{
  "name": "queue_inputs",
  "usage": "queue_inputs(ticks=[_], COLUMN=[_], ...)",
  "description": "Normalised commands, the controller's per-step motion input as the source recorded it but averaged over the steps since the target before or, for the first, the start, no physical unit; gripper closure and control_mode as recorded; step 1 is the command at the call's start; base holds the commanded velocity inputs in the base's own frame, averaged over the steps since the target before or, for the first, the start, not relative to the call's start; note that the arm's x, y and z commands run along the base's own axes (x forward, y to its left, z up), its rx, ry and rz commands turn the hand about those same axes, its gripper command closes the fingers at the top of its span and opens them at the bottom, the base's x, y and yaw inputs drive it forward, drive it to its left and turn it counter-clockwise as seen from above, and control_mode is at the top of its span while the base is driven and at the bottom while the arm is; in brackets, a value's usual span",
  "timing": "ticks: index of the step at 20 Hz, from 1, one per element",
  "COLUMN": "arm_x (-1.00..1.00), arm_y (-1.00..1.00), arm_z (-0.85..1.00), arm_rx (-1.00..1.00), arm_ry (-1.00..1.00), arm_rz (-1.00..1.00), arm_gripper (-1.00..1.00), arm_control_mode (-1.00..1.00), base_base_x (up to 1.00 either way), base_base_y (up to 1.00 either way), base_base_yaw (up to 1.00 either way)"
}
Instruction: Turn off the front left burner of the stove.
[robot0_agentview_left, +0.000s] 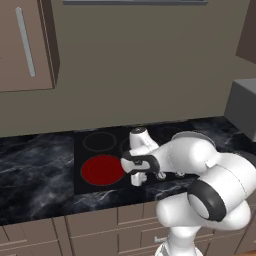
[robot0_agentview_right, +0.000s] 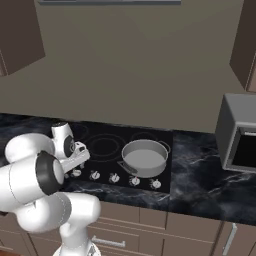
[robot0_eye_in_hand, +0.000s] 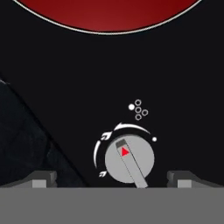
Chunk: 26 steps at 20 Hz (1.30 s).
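Stove (robot0_agentview_left: 107, 187) glass lies black in the marbled counter (robot0_agentview_left: 35, 170), and on it the front left burner (robot0_agentview_left: 102, 170) glows solid red, so nothing is switched off yet. A grey pot (robot0_agentview_right: 145, 157) sits on the right-hand side, clear of the work. Gripper (robot0_eye_in_hand: 112, 177) hangs low over the front edge, fingers (robot0_eye_in_hand: 43, 178) spread wide and holding nothing, one either side of the silver knob (robot0_eye_in_hand: 129, 160). The step in hand looks like the approach. Next comes a short descent, closing on the knob's raised bar, then a turn towards the off dot.
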Motion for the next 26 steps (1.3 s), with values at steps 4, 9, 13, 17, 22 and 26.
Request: queue_inputs(ticks=[4, 9, 13, 17, 22, 26], arm_x=[0.14, 0.14, 0.07, 0.05, 0.08, -0.06], arm_y=[0.03, 0.03, 0.03, 0.02, 0.00, 0.00], arm_z=[-0.07, -0.06, -0.09, -0.12, -0.12, -0.01], arm_rx=[-0.02, -0.01, -0.01, -0.01, -0.01, -0.01], arm_ry=[0.01, 0.03, 0.03, 0.02, 0.01, 0.00], arm_rz=[0.05, 0.05, 0.05, 0.04, 0.04, 0.01], arm_gripper=[-1.00, -1.00, -1.00, -1.00, -1.00, -1.00], arm_control_mode=[-1.00, -1.00, -1.00, -1.00, -1.00, -1.00], base_base_x=[0.00, 0.00, 0.00, 0.00, 0.00, 0.00], base_base_y=[0.00, 0.00, 0.00, 0.00, 0.00, 0.00], base_base_yaw=[0.00, 0.00, 0.00, 0.00, 0.00, 0.00])
